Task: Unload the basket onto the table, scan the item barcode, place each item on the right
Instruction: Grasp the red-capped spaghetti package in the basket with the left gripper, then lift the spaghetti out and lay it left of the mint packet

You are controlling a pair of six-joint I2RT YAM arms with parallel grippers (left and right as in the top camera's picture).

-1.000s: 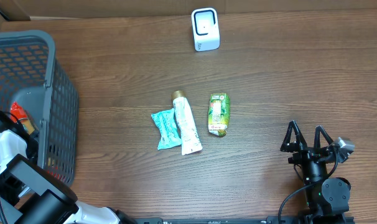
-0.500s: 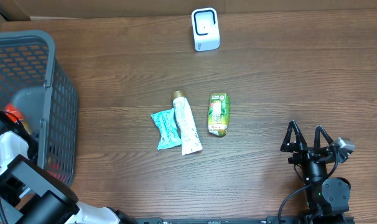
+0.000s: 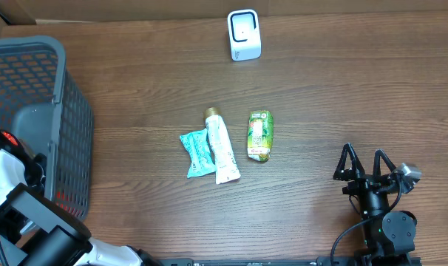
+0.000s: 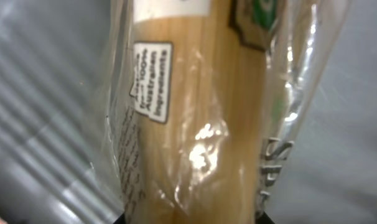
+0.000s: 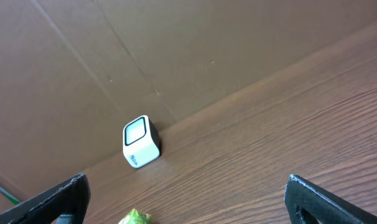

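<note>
Spaghetti packet (image 4: 188, 124) is sitting in the basket (image 3: 70, 111) at far left, the left gripper (image 4: 191, 219) clamping it; lifting straight, barcode outward, is looking wisest. Right gripper (image 3: 366, 166) is gaping, lower right.

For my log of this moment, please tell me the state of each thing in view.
right gripper: open, empty.
basket: upright.
left gripper: inside the basket, jaws hidden.
spaghetti packet: close before the left wrist camera.
scanner: upright, nothing before it.
tube: lying flat, capped.
teal packet: lying flat, touching the tube.
green pouch: lying flat, apart from the tube.
</note>
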